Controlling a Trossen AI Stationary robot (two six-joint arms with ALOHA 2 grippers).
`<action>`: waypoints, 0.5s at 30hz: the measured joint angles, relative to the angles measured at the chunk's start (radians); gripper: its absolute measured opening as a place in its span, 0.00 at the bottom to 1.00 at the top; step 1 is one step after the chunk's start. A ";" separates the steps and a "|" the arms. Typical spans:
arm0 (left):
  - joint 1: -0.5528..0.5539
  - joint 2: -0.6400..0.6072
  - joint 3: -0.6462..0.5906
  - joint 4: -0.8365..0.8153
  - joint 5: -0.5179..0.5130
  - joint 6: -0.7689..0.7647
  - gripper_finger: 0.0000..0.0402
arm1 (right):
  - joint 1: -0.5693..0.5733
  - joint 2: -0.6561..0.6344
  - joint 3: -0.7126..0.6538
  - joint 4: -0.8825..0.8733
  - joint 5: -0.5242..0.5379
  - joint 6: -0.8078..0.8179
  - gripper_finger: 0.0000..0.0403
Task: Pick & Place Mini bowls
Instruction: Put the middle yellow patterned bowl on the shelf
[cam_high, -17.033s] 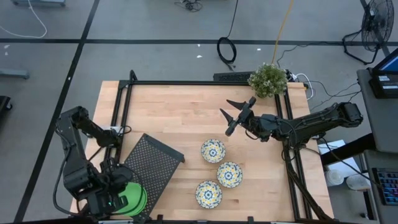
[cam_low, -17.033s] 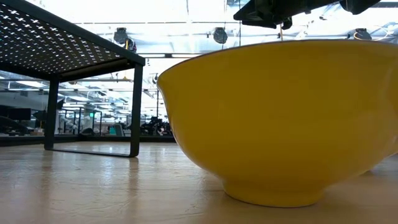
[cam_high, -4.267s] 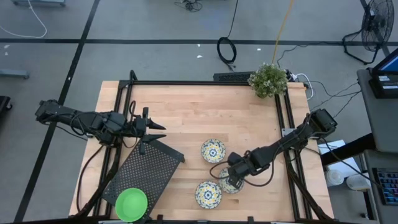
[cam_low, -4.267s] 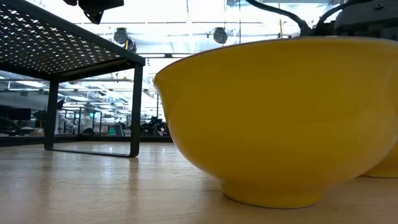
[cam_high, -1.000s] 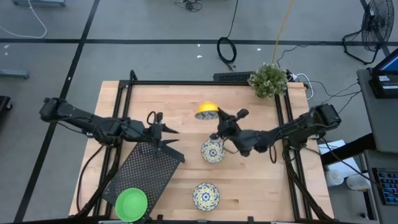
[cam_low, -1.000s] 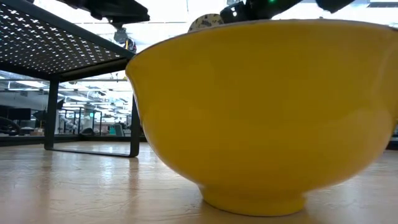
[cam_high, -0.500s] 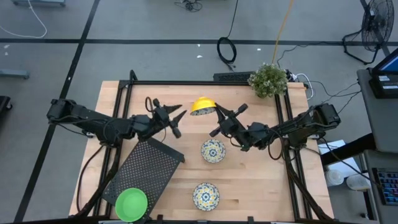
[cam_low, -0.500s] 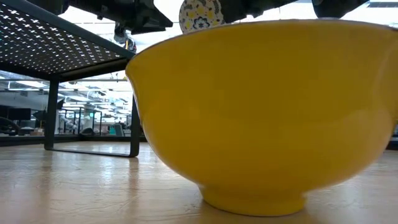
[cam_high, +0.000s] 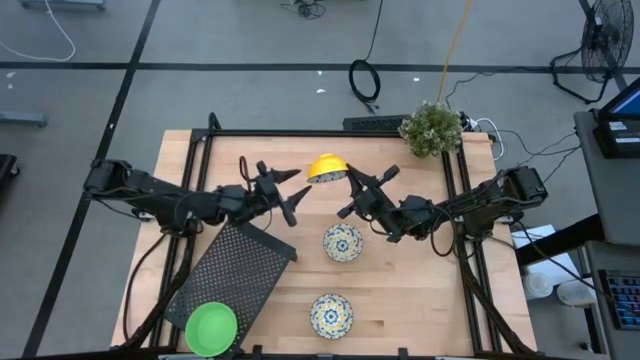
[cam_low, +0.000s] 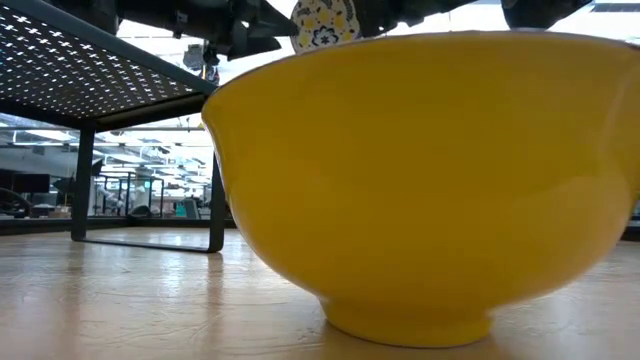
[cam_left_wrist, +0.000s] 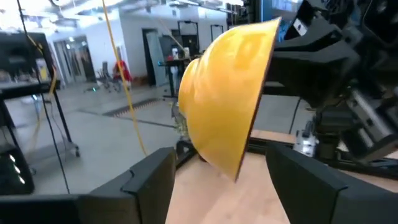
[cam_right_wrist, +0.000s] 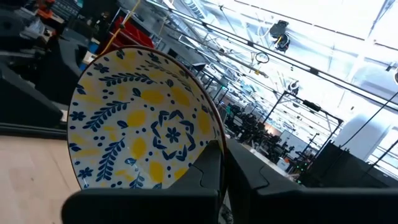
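While pinching the floral mini bowl (cam_high: 326, 168) by its rim in the right gripper (cam_right_wrist: 219, 163), fingers narrow on the edge, hold it dead steady: raised over the far middle of the table (cam_high: 400, 285), tipped on its side, yellow underside toward the far edge of the table. Looks like a hand-off. Left gripper (cam_high: 292, 192) just beside the bowl, fingers spread wide, nothing in them, not touching yet as far as can be told. Advance the left straight along the line seen from its wrist, straddle the lower rim, one finger inside and one on the yellow wall. Close fully before loosening the right. Rim grip is thin and glazed, likely slippery, so no twisting. Stay clear of the two floral bowls on the table (cam_high: 342, 242) (cam_high: 331, 313). A green bowl sits at the near-left corner by the mesh tray (cam_high: 237, 272).
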 joint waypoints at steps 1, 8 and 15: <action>0.001 0.008 0.000 0.020 0.000 0.021 0.63 | 0.000 0.000 0.000 0.000 0.000 0.001 0.00; 0.007 0.060 0.029 0.095 -0.005 0.110 0.59 | -0.001 0.000 0.000 -0.002 0.000 0.004 0.00; 0.046 0.062 0.062 0.086 -0.006 0.089 0.52 | -0.001 0.000 0.001 -0.002 0.000 0.015 0.00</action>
